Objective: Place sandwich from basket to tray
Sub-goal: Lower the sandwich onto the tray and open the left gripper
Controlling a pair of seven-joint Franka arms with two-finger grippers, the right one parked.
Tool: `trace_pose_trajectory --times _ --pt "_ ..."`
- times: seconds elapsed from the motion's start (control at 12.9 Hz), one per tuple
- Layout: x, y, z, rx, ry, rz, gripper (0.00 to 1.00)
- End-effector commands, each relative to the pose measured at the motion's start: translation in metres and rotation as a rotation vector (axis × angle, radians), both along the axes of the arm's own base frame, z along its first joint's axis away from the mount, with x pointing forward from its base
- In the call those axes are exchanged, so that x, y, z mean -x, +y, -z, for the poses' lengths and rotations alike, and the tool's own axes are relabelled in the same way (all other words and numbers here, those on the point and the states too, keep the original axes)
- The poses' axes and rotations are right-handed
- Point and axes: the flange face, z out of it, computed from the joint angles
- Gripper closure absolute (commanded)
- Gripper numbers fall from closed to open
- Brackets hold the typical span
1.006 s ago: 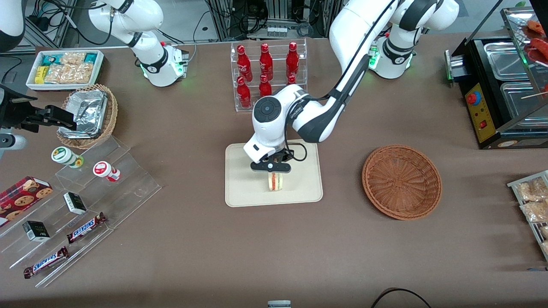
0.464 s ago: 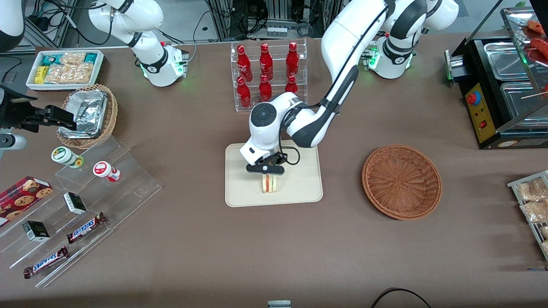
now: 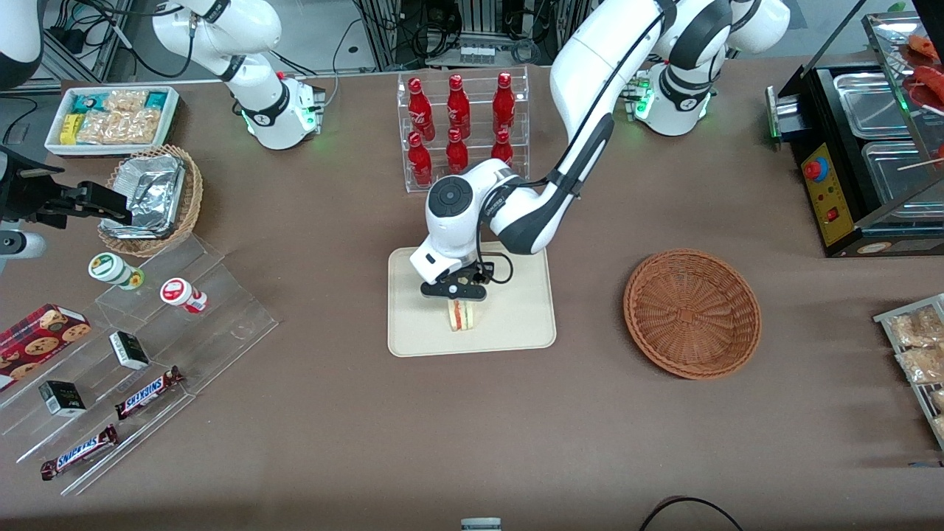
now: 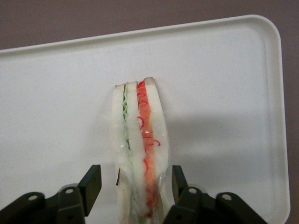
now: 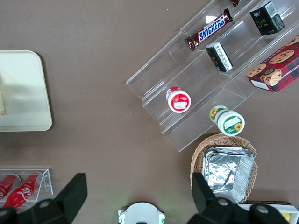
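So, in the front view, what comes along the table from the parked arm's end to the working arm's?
Foil-container basket → tray, bearing the sandwich with the open gripper around it → reddish-brown basket → black food warmer.

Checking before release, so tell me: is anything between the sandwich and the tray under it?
Nothing visible. The sandwich stands on edge on the tray, with bare tray around it. The gripper fingers flank it with gaps, open.
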Motion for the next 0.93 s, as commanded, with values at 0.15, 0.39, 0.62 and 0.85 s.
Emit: trace_pose_trajectory --times 0.15,0.39,0.62,0.85 --pt "-0.014 0.016 -0.077 -0.008 -0.043 -0.107 0.0" --pt "-0.029 0.035 -0.131 0.028 -0.097 -0.16 0.0" --pt "-0.041 0.07 -0.188 0.013 -0.115 -0.259 0.0" --pt "-0.068 0.135 -0.242 0.021 -0.092 -0.394 0.0"
